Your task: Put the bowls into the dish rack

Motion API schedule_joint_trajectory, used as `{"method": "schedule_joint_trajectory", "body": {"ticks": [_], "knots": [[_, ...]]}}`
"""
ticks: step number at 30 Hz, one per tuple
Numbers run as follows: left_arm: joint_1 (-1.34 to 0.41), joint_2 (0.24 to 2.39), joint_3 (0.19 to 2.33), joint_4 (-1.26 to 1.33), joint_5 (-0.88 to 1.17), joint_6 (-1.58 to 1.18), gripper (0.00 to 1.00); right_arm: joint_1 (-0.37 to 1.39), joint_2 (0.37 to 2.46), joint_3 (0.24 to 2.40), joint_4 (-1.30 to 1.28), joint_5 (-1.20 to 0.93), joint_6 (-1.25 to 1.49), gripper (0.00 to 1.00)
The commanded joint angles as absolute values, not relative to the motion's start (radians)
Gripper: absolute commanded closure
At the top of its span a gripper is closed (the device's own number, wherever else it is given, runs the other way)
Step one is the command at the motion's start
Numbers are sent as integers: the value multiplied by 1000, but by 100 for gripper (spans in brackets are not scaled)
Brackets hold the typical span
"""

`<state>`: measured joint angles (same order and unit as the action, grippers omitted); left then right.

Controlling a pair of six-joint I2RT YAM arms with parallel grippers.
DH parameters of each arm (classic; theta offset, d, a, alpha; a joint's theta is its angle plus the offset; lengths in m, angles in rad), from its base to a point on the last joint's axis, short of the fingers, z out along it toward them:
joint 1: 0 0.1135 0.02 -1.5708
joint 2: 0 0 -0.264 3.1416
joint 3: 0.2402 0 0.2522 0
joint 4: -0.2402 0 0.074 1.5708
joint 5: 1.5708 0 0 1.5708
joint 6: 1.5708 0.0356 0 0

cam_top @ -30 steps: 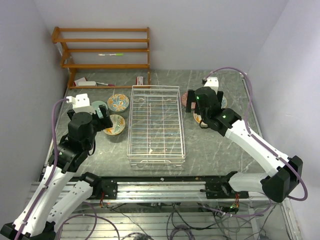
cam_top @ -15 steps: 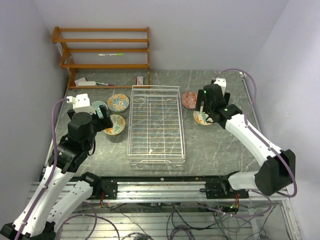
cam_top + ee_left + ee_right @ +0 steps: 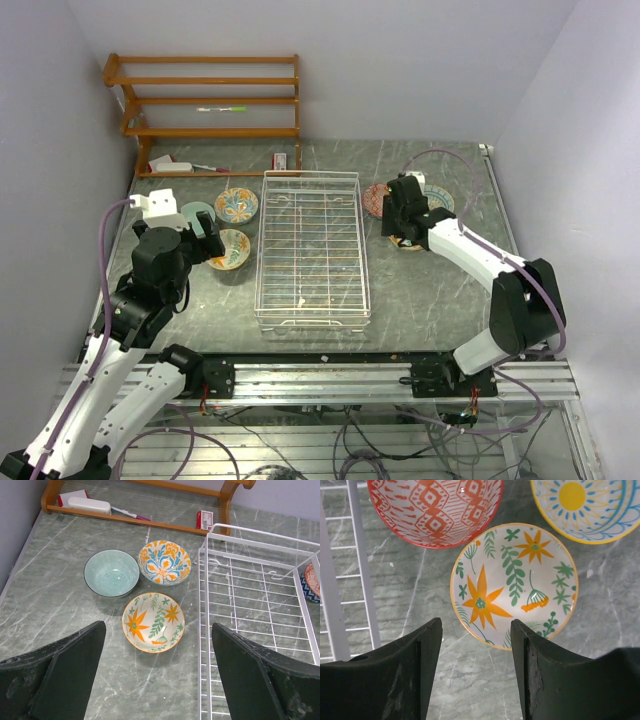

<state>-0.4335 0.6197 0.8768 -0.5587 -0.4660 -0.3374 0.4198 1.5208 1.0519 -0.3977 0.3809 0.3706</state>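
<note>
The white wire dish rack stands mid-table with no bowls in it. To its left lie a teal striped bowl, an orange-and-blue floral bowl and a white leaf-and-flower bowl. My left gripper hovers open above and just short of that last bowl, holding nothing. Right of the rack sit a red patterned bowl, a yellow sun bowl and a second leaf-and-flower bowl. My right gripper is open, pointing down over that bowl's near rim, apart from it.
A wooden shelf unit stands at the back left; on the table behind its lowest rail lie a white case, a pen and a small red box. The rack's rim is close to the left gripper's right finger. A rack wire runs left of the right gripper.
The right arm's wrist swung right, then came back left and lower over the leaf-and-flower bowl. The left arm and all bowls have stayed put.
</note>
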Motion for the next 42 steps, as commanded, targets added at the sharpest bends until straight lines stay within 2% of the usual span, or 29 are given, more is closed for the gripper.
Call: {"method": "schedule_joint_trajectory", "body": {"ticks": [1, 8, 12, 16, 20, 27, 28, 35, 42], "knots": [[-426, 612, 876, -551, -445, -332, 2, 415, 1569, 1034, -333, 345, 347, 43], [-426, 607, 873, -555, -453, -330, 2, 416, 1653, 1042, -317, 353, 340, 43], [-426, 607, 873, -555, -457, -328, 2, 415, 1685, 1040, -298, 351, 342, 47], [-426, 611, 872, -555, -458, -326, 2, 415, 1714, 1043, -286, 357, 343, 60], [-426, 611, 870, -555, -460, -326, 2, 416, 1738, 1046, -282, 365, 344, 65], [-426, 611, 872, -557, -460, -328, 2, 416, 1730, 1059, -306, 390, 359, 98], [-426, 611, 873, -557, -461, -328, 2, 416, 1725, 1062, -316, 395, 365, 100], [-426, 607, 871, -556, -461, -332, 2, 416, 1598, 1073, -382, 389, 373, 100], [-426, 602, 876, -561, -473, -330, 2, 480, 1374, 1165, -460, 312, 342, 100]]}}
